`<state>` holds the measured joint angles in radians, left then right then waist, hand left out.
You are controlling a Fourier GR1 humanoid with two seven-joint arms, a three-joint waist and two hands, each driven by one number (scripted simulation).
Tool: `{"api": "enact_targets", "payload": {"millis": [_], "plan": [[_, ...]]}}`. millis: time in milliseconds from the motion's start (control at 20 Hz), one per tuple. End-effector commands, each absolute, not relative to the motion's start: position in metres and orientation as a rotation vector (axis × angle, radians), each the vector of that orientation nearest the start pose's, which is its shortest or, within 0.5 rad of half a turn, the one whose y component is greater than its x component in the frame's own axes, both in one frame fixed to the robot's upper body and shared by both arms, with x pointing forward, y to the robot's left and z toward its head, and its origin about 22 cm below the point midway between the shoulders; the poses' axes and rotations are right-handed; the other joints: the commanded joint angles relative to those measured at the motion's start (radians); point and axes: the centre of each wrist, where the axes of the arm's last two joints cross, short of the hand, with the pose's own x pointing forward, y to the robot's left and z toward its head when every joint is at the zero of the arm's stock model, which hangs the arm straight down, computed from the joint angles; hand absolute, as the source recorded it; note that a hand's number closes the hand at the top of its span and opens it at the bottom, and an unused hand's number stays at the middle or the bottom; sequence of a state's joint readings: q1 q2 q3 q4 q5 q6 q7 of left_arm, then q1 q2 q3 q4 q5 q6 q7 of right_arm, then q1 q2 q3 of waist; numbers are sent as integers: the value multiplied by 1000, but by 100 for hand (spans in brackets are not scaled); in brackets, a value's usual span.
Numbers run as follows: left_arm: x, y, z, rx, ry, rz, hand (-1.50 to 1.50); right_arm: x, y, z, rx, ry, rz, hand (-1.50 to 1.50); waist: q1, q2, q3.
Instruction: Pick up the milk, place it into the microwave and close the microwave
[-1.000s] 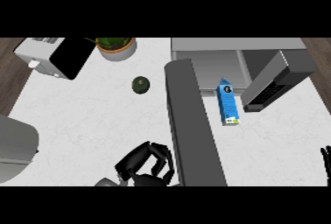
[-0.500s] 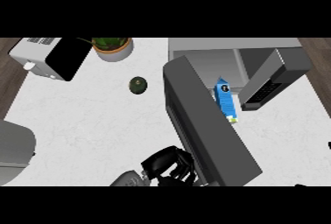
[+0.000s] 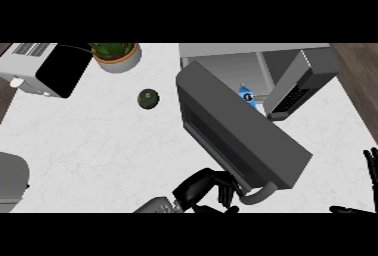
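Note:
The blue milk carton lies only partly inside the open microwave, only its top showing behind the door. The grey microwave door is swung partway across the opening, slanting from upper left to lower right. My left hand is at the door's near end, beside the handle, its fingers bent against the door's lower edge. My right hand rests at the right edge, fingers up and straight.
A dark avocado lies on the white counter left of the door. A potted plant and a toaster oven stand at the back left. A grey rounded appliance sits at the left edge.
The door has swung further towards the microwave, now covering most of the milk carton. My left hand has moved right along with the door's near end.

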<state>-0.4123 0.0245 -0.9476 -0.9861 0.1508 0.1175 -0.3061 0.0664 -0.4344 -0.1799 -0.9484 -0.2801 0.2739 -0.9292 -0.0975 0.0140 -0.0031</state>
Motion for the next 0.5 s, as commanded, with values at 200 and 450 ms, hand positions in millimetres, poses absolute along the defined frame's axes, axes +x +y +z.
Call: {"api": "enact_targets", "payload": {"millis": [200, 450], "plan": [[229, 10, -43, -529, -1580, -819, 150, 190, -417, -61, 4, -2005, 11, -150, -66, 6, -4], [253, 4, -24, -473, -1604, -794, 150, 210, -405, -48, 53, -2021, 44, -150, -107, 16, -5]]}}
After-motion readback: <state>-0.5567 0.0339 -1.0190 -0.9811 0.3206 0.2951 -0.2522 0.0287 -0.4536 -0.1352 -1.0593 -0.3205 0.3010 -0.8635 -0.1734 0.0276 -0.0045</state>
